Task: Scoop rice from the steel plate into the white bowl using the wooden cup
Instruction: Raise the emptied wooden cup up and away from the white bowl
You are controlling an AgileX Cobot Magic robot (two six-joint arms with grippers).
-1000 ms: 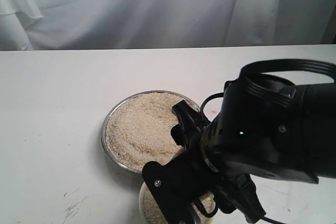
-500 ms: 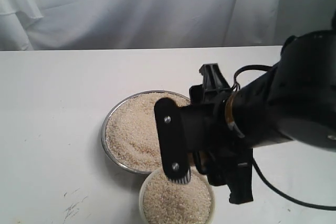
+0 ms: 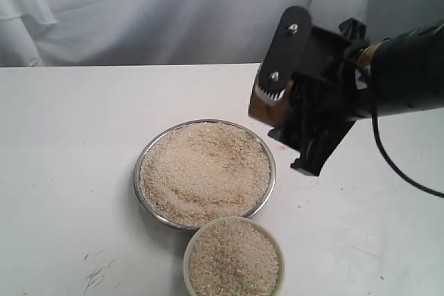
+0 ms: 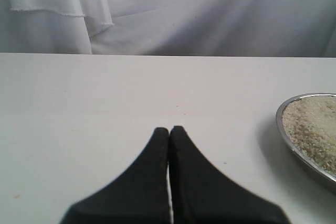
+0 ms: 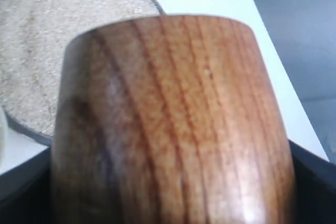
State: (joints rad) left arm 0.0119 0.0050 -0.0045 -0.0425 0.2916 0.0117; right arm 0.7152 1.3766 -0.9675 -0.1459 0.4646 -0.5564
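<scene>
A white tabletop (image 3: 69, 171) stands before a draped white curtain (image 3: 173, 12).

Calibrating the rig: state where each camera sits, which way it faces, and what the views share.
Exterior: off the arms, above the table, looking down at the steel plate and white bowl; the right hand shows, holding the wooden cup.
Left wrist: low behind the shut left hand, facing across the table toward the curtain.
Right wrist: close behind the cup, which fills most of it.
Shared: all three show the plate's rice.
</scene>
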